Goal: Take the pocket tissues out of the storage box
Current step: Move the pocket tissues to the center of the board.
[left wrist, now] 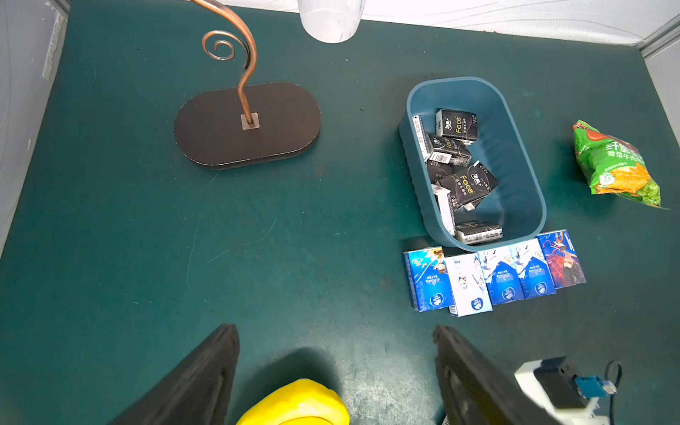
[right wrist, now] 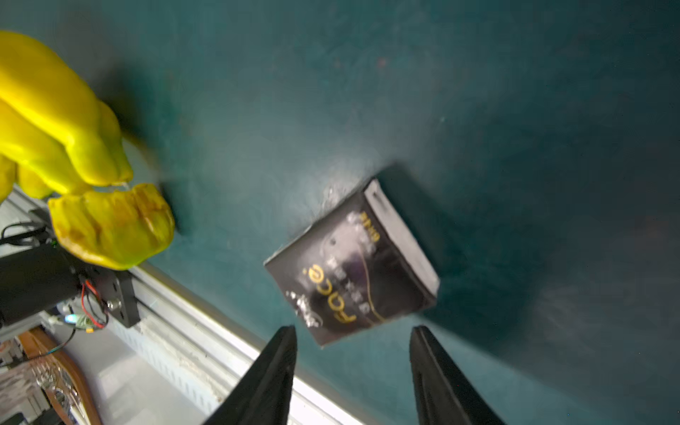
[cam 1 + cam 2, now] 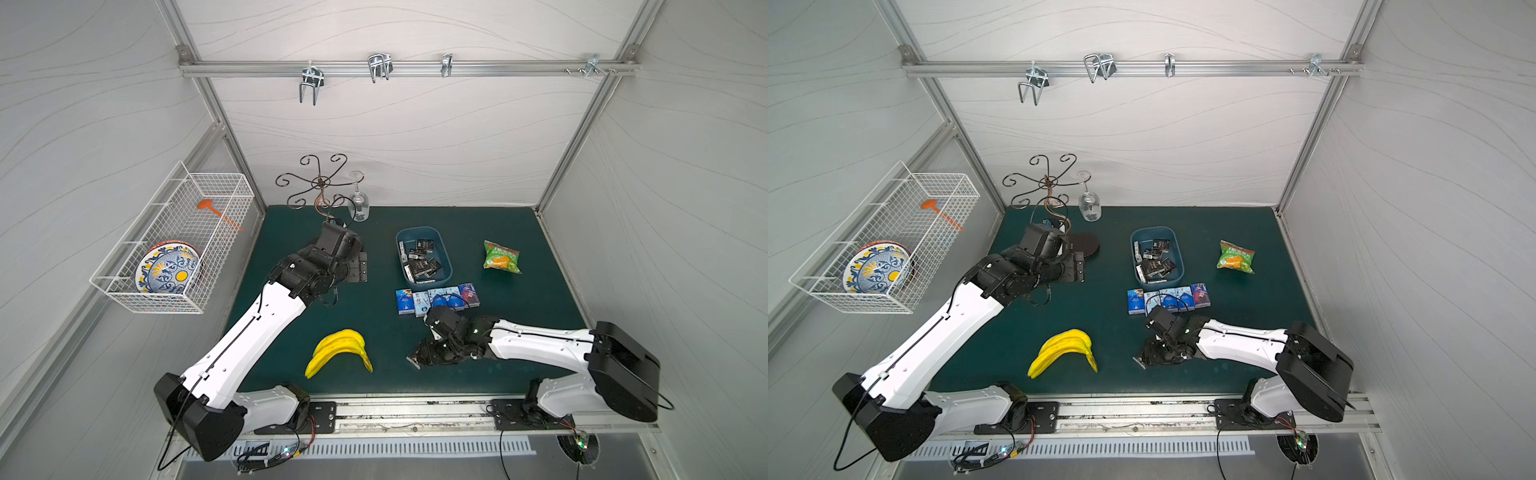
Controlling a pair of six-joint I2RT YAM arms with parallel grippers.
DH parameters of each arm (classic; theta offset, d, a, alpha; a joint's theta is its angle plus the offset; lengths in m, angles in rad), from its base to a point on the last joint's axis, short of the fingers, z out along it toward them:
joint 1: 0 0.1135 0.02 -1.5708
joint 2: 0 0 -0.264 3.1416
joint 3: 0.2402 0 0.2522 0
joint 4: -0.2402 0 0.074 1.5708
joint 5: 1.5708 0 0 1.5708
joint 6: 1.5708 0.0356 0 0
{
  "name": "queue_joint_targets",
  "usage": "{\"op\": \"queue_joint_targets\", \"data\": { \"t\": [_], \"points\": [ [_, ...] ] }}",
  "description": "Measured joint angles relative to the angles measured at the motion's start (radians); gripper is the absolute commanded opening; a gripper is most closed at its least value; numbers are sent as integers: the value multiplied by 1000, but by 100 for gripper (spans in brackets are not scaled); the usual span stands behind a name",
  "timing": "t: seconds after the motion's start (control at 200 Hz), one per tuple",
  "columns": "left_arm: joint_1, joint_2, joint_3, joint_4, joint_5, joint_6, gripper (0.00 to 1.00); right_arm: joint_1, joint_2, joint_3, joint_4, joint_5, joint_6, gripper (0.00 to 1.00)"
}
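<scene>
On the left wall you have the white wire basket (image 3: 124, 266), holding a patterned plate (image 3: 168, 268) and an orange utensil (image 3: 216, 212). At the far left of the worktop (image 3: 532, 291) stands the copper scroll stand (image 3: 320, 183), with a glass (image 3: 358, 203) hanging from its right side. Your left pincer (image 1: 335, 331) hovers just right of the stand's base, fingers wide apart and nothing between them. The banana bunch (image 3: 338, 351) lies towards the near edge, left of your right pincer (image 2: 353, 329).

The storage box (image 1: 515, 165) sits right of centre, its long axis running near to far. Several black pocket tissues (image 1: 467, 184) are jumbled along its left side, some flat, some on edge, pointing different ways. Just beside its near end, a row of five blue packets (image 1: 496, 276) lies on the worktop. The row runs left to right, and each packet's long axis runs near to far. In both top views your right wrist covers part of that row's near edge.

Your right pincer is spread and grips nothing. One black packet (image 2: 353, 268) sits just off its fingertips, a corner pointing into the gap, touching neither finger. It lies flat. The green-orange snack bag (image 3: 502, 257) lies right of the box, apart from it.
</scene>
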Motion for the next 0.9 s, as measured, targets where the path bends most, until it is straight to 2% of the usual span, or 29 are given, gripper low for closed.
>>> {"op": "queue_joint_targets", "data": {
  "t": [0.415,0.725,0.895],
  "points": [
    [0,5,14,-3,-1,10,87,-38,96,38,77,7,-2,56],
    [0,13,14,-3,-2,14,87,-112,103,61,88,-1,-15,56],
    [0,13,14,-3,-2,14,87,-119,103,90,89,-12,-32,56]
  ]
}}
